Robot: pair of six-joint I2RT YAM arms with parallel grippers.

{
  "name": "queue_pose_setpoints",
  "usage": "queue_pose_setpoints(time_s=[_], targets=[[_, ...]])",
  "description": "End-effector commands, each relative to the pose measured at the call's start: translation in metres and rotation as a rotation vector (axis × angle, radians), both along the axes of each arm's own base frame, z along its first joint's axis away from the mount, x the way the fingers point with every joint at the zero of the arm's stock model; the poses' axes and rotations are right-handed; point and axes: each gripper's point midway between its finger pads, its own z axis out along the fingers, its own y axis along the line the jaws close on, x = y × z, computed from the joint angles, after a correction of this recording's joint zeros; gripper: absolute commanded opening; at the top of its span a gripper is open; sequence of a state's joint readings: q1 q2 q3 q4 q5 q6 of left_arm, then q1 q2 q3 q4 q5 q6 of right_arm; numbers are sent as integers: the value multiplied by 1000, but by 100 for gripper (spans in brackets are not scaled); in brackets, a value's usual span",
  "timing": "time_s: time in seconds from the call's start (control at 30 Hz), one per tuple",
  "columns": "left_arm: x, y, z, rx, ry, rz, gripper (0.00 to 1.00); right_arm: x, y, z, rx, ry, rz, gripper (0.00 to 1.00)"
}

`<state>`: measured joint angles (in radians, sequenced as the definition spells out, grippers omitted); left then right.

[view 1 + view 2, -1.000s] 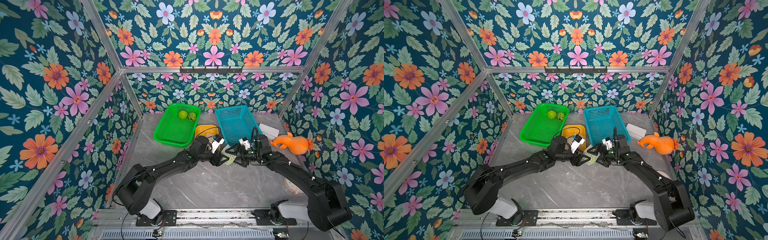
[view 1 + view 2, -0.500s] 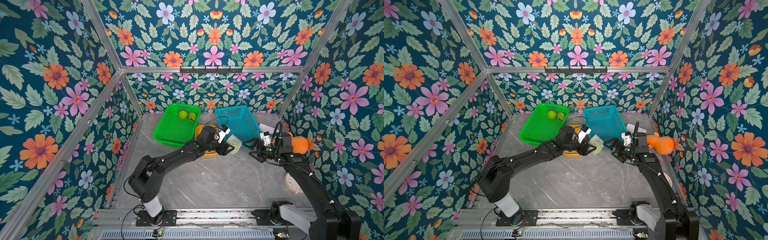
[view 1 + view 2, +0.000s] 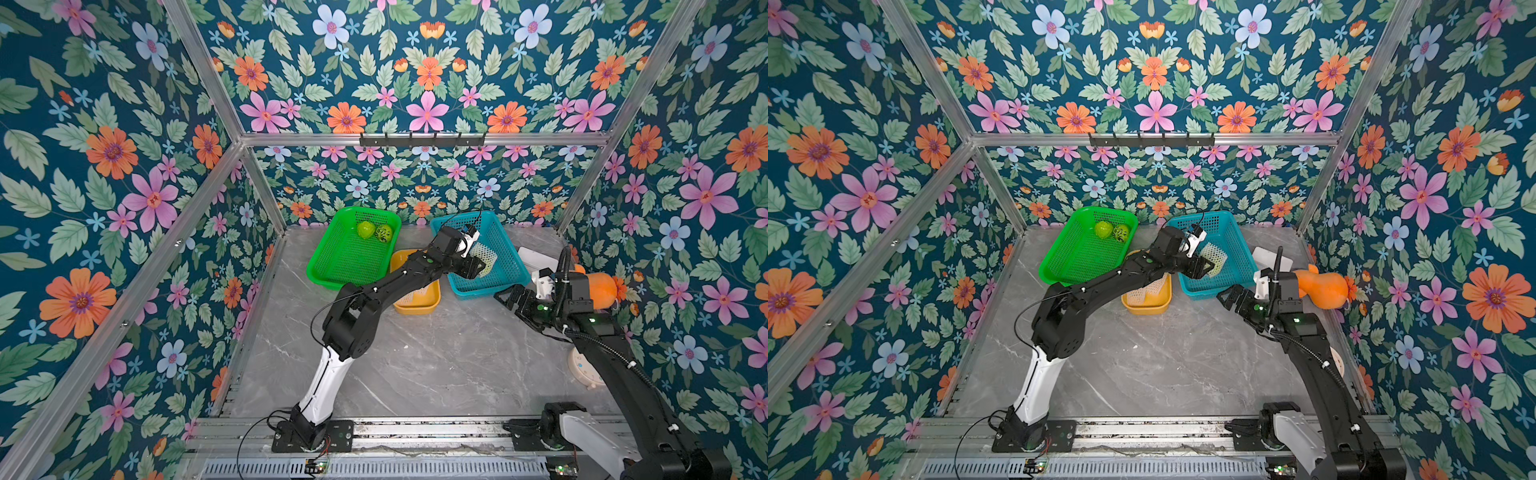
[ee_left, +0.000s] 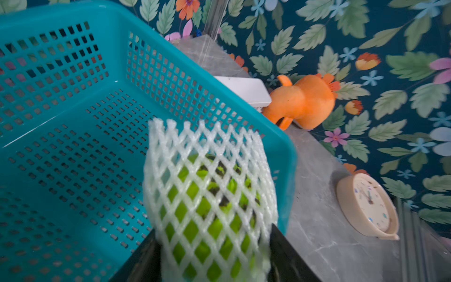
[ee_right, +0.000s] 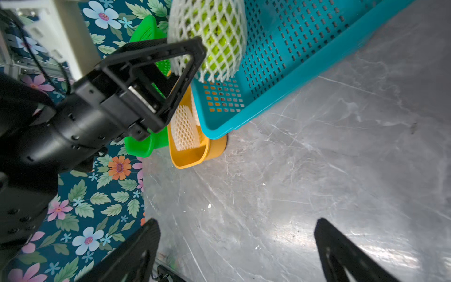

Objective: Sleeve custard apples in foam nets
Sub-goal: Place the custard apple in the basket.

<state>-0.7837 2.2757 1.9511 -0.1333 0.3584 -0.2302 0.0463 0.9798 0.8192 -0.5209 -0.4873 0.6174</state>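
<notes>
The left gripper [image 3: 477, 266] is clasping a yellow-green custard apple [image 4: 210, 202] in a white foam net [image 4: 207, 144] over a teal plastic basket [image 4: 61, 146]; the right gripper [image 5: 236, 225] is hovering spread wide, empty.

Netted custard apple [image 4: 210, 214] blurred, cut by frame edge, yellow tray [image 3: 415, 308] half hidden

A bumpy yellow-green custard apple [image 4: 210, 200], sleeved in a white foam mesh net [image 4: 207, 144], is at one o'clock. Two bare fruits [image 3: 365, 229] [image 3: 384, 233] lie side by side at eleven.
</notes>
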Motion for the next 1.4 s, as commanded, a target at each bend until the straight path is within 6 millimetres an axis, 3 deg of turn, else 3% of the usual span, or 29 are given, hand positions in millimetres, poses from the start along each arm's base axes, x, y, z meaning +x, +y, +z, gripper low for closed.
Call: queue_pose_setpoints(time_s=[0.0, 0.27, 0.77, 1.07, 1.23, 1.37], targets=[[16, 5, -27, 73, 51, 63, 59, 1, -5, -4, -37, -7, -10, 99], [29, 5, -66, 137, 108, 97, 59, 8, -3, -12, -37, 0, 1, 99], [6, 13, -89, 383, 65, 36, 65, 23, 4, -26, 3, 31, 23, 99], [6, 11, -85, 380, 48, 40, 76, 21, 4, -27, 5, 33, 22, 99], [8, 8, -73, 353, 34, 49, 99, 20, 3, -24, 0, 26, 21, 99], [8, 7, -56, 310, 15, 61, 100, 21, 2, -21, -7, 16, 18, 99]])
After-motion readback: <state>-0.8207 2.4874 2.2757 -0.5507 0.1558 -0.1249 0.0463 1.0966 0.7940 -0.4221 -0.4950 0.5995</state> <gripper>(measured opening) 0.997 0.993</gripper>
